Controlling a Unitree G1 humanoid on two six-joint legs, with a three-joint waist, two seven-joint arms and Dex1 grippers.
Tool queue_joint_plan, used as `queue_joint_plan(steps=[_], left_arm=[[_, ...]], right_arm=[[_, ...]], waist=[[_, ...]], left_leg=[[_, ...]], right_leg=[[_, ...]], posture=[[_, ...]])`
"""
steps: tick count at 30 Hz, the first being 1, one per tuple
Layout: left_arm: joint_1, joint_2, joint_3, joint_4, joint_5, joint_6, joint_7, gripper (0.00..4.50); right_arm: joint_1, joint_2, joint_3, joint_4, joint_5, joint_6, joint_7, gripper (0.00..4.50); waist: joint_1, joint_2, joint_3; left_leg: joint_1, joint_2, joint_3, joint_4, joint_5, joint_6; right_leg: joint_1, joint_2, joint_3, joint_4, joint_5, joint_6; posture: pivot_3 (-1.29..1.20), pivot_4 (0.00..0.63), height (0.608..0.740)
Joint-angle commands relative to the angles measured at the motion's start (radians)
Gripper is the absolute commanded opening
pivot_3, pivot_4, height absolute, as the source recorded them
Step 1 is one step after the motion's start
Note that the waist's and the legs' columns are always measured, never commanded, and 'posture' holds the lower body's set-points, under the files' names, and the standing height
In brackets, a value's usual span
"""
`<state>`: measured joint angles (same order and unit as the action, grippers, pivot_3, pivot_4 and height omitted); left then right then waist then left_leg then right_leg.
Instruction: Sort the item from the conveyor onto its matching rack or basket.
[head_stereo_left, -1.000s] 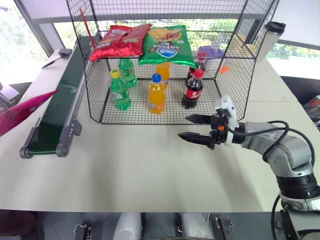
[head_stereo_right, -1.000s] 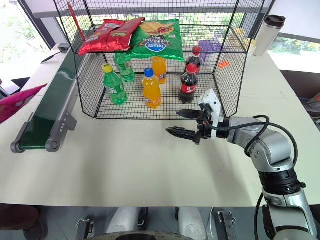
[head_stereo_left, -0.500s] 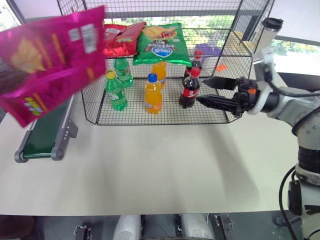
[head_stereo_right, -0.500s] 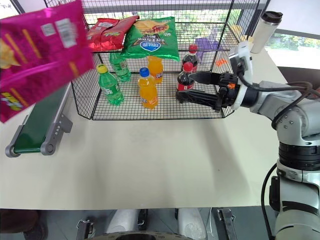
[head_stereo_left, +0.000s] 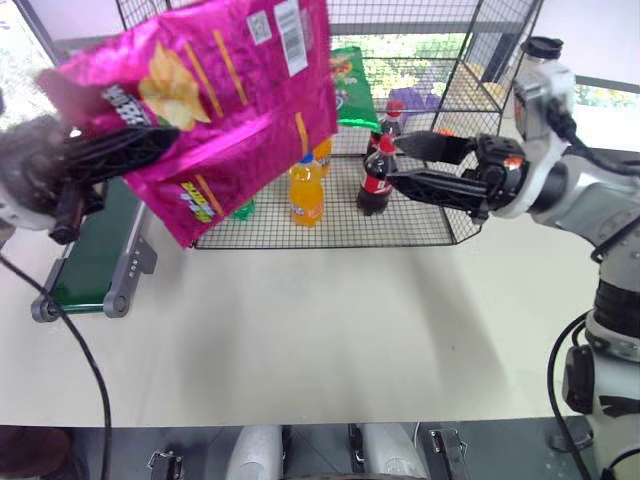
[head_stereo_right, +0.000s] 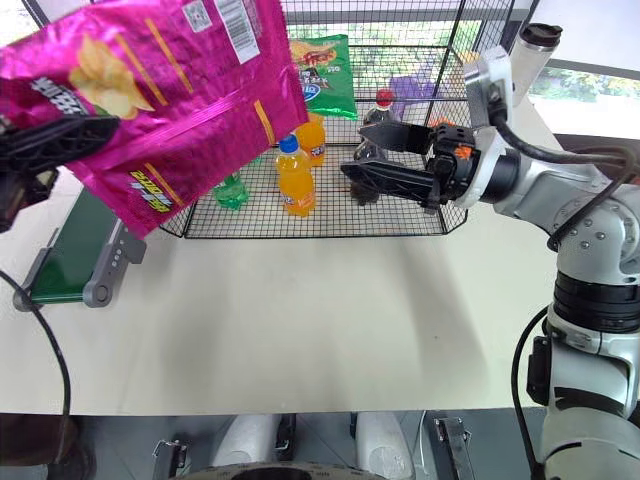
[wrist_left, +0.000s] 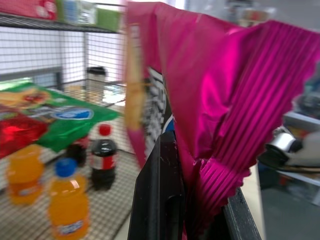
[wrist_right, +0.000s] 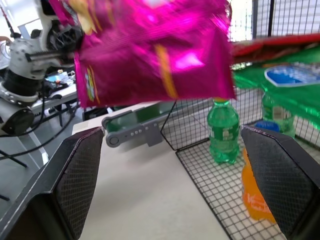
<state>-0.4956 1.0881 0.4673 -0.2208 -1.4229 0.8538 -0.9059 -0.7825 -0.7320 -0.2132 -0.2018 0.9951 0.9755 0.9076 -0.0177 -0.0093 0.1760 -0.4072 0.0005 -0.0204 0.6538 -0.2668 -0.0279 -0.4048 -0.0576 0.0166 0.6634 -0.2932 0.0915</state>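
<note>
Hanging above the table (head_stereo_left: 330, 330), the pink snack bag (head_stereo_left: 225, 95) is pinched by its crimped edge in the left hand (wrist_left: 192, 220), as the left wrist view reveals; the right hand (head_stereo_right: 372, 155) is spread wide before the rack (head_stereo_left: 450, 215).

A white table (head_stereo_left: 330, 330) is seen, and on it are set the green conveyor (head_stereo_left: 90, 270) at the left edge, the black rack (head_stereo_left: 330, 225) behind, and a tumbler (head_stereo_right: 528, 50) far right.
</note>
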Motion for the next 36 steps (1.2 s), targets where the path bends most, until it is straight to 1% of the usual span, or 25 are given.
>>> queue_joint_plan(steps=[1,5,8,15,21,24,27,29,31,36], left_arm=[[-0.065,-0.002,-0.046,0.011,0.019,0.023,-0.068,0.03],[-0.085,-0.001,-0.071,0.003,0.038,0.052,-0.108,0.03],[-0.092,0.012,-0.053,-0.005,0.037,0.069,-0.121,0.03],[-0.094,0.11,0.013,-0.031,0.045,0.101,-0.195,0.03],[-0.171,0.145,-0.039,-0.028,0.061,0.104,-0.263,0.03],[-0.207,0.147,-0.067,-0.016,0.081,0.104,-0.288,0.03],[-0.234,0.144,-0.089,-0.005,0.097,0.106,-0.296,0.03],[-0.242,0.143,-0.1,-0.002,0.111,0.108,-0.306,0.03],[-0.249,0.138,-0.11,0.001,0.126,0.107,-0.307,0.03],[-0.256,0.129,-0.12,0.006,0.145,0.107,-0.319,0.03]], right_arm=[[-0.036,-0.035,0.028,0.029,-0.08,-0.091,0.065,4.5],[-0.071,-0.047,0.067,0.095,-0.147,-0.158,0.122,4.5],[-0.101,-0.05,0.071,0.132,-0.162,-0.173,0.149,4.5],[-0.133,-0.04,0.087,0.18,-0.189,-0.196,0.211,4.5],[-0.185,0.027,0.12,0.209,-0.169,-0.2,0.286,4.5],[-0.218,0.064,0.171,0.273,-0.239,-0.271,0.337,4.5],[-0.253,0.083,0.178,0.352,-0.262,-0.303,0.377,4.5],[-0.273,0.089,0.16,0.359,-0.227,-0.272,0.398,4.5],[-0.272,0.083,0.136,0.308,-0.157,-0.202,0.412,4.5],[-0.249,0.094,0.096,0.184,-0.031,-0.084,0.378,4.5]], waist=[[0.0,0.0,0.0],[-0.002,0.0,0.0],[-0.002,0.0,0.0],[-0.001,0.0,0.0],[0.0,0.0,0.0],[-0.001,0.0,0.0],[-0.001,0.0,0.0],[0.0,0.0,0.001],[0.001,0.0,0.001],[0.001,0.0,0.001]], left_leg=[[0.0,0.0,0.0,0.0,0.0,0.0],[0.0,0.0,0.0,0.0,0.0,0.0],[0.0,0.0,0.0,0.0,0.0,0.0],[0.0,0.001,0.0,0.0,0.0,0.0],[0.0,0.001,0.0,0.001,0.0,0.0],[0.0,0.001,0.0,0.001,0.0,0.0],[0.0,0.001,0.0,0.001,0.0,0.0],[0.0,0.001,0.001,0.001,0.0,0.0],[-0.001,0.001,0.0,0.001,0.0,0.0],[-0.001,0.001,0.0,0.001,0.0,0.0]], right_leg=[[0.0,0.0,0.0,0.0,0.0,0.0],[0.0,0.001,0.0,0.0,0.0,0.0],[-0.001,0.001,0.001,0.001,0.0,0.0],[-0.001,0.001,0.001,0.0,0.0,0.0],[-0.001,0.001,0.001,0.001,0.0,0.0],[-0.001,0.002,0.001,0.002,0.0,0.0],[-0.001,0.002,0.001,0.001,0.0,0.0],[-0.001,0.002,0.001,0.001,0.0,0.0],[-0.001,0.002,0.001,0.001,0.0,0.0],[-0.002,0.002,0.001,0.001,0.0,0.0]], posture=[[0.0,0.15,0.74],[0.0,0.15,0.74],[0.0,0.15,0.74],[0.0,0.15,0.74],[0.0,0.15,0.74],[0.0,0.15,0.74],[0.0,0.15,0.74],[0.0,0.15,0.74],[0.0,0.15,0.74],[0.0,0.15,0.74]])
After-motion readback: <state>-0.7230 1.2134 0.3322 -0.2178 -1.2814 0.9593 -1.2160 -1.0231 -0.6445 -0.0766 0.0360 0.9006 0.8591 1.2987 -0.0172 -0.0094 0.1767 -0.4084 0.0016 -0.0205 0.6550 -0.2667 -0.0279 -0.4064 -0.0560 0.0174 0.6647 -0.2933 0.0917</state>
